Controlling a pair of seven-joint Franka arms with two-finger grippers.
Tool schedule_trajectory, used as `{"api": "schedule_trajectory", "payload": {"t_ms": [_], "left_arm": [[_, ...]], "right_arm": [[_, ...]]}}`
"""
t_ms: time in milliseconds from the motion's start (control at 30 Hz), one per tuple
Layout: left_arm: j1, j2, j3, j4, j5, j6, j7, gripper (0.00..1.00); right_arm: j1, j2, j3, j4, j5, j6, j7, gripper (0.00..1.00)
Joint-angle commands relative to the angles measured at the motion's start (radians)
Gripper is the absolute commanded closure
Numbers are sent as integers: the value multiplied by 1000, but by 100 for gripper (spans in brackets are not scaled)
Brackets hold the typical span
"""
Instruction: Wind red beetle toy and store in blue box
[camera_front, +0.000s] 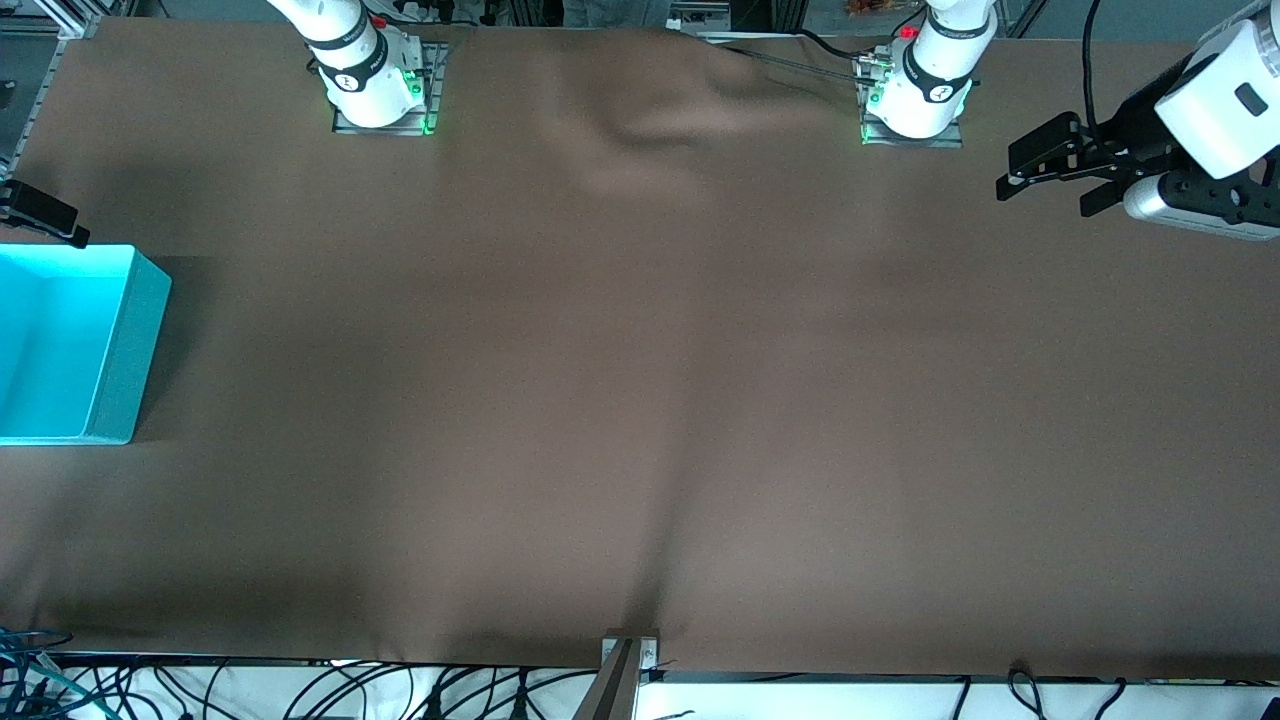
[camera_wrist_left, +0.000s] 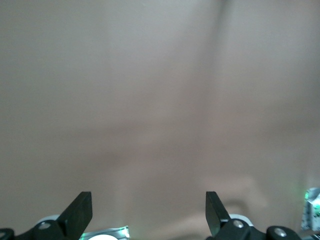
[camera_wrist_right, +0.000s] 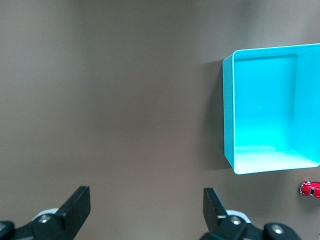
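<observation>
The blue box (camera_front: 70, 345) is seen standing on the brown table cloth (camera_front: 640, 400) at the right arm's end of the table, its cyan inside bare. The red beetle toy (camera_wrist_right: 310, 189) is shown only in the right wrist view, lying on the cloth just beside one corner of the blue box, apart from its wall. The right gripper (camera_wrist_right: 145, 207) is held high over the cloth near the blue box, its fingers spread wide with nothing between them. The left gripper (camera_front: 1050, 172) is held well apart from the blue box, over the left arm's end of the table, its fingers likewise spread and unloaded.
</observation>
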Motion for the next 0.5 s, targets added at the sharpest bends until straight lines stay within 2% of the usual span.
{"api": "schedule_trajectory", "payload": {"t_ms": [0,300,467], "left_arm": [[4,29,3,-6,-82,-13,10,0],[7,38,14,-3,-62,-11,-37,0],[3,38,3,-7,-16,-13,-97,0]], "right_arm": [[-3,0,1,19,-14,-29,-12,0],[-5,-3,-1,18,-14,-46,-11,0],[-7,-8,-25,18,-14,-72,-17,0]]}}
